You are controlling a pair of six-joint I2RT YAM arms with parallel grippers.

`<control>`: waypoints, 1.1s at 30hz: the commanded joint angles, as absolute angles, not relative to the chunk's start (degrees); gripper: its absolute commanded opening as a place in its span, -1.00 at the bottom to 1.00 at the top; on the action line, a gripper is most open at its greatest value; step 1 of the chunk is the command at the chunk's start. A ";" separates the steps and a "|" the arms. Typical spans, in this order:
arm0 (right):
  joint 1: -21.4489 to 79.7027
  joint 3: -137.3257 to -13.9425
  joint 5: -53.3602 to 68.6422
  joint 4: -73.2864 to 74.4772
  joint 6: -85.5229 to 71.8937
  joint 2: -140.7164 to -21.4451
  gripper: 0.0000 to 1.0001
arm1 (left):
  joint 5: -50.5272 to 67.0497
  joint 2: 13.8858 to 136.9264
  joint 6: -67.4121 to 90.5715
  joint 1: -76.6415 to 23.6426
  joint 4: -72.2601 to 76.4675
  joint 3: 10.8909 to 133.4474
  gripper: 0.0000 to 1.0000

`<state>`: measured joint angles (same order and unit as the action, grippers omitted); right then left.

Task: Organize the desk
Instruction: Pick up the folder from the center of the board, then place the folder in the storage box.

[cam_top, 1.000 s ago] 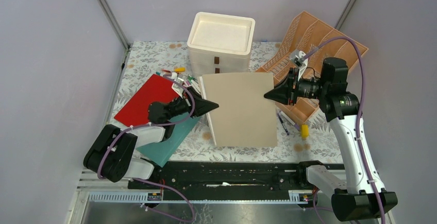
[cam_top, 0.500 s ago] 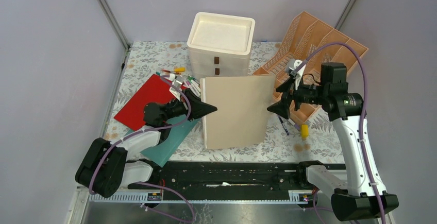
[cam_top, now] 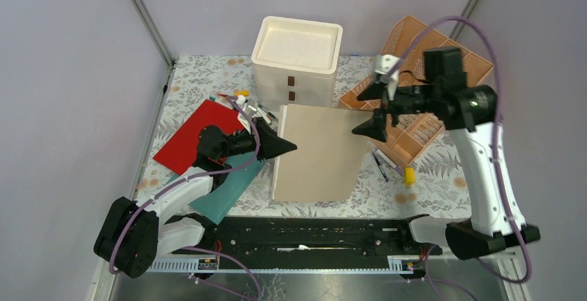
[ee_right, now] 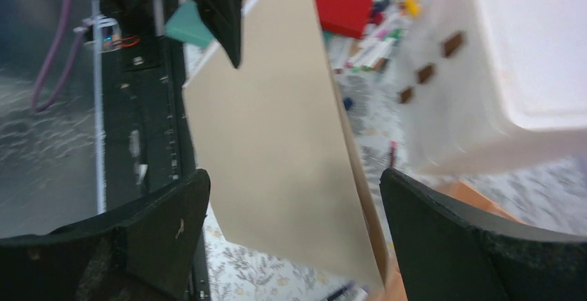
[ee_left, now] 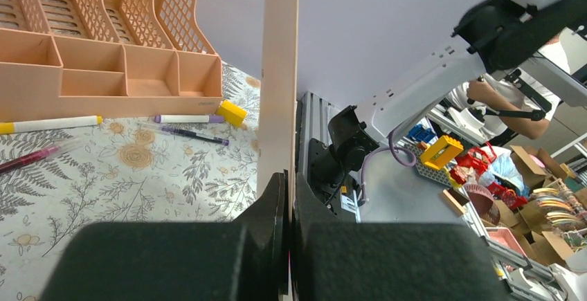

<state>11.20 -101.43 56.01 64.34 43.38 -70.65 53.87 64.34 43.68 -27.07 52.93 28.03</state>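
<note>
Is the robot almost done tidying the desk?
No. Nothing looks filed yet. The left gripper is shut on the flat beige folder; the right gripper is open beside it. The red folder, teal folder and loose pens lie on the fern-print desk, outside the orange mesh organiser.

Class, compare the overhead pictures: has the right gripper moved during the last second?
Yes. The right gripper has opened, let go of the beige folder and shifted away from the arm bases, so it is now level with the front of the white drawer unit.

Top view high at the near edge, looking down on the whole desk (cam_top: pixel 201 79), left wrist close, edge-on along the tan board (ee_left: pixel 280 73), right wrist facing that board's broad face
</note>
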 commanded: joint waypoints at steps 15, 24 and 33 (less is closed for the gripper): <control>29.75 -104.41 39.84 66.50 42.93 -81.20 0.99 | 56.51 65.56 35.78 -31.35 46.15 36.70 -1.00; 29.72 -104.73 39.50 67.61 42.55 -82.18 0.99 | 56.16 64.74 34.39 -32.16 44.47 36.70 -1.00; 29.79 -97.50 44.27 67.58 42.67 -81.12 0.74 | 55.25 62.58 32.70 -32.17 43.27 36.17 -1.00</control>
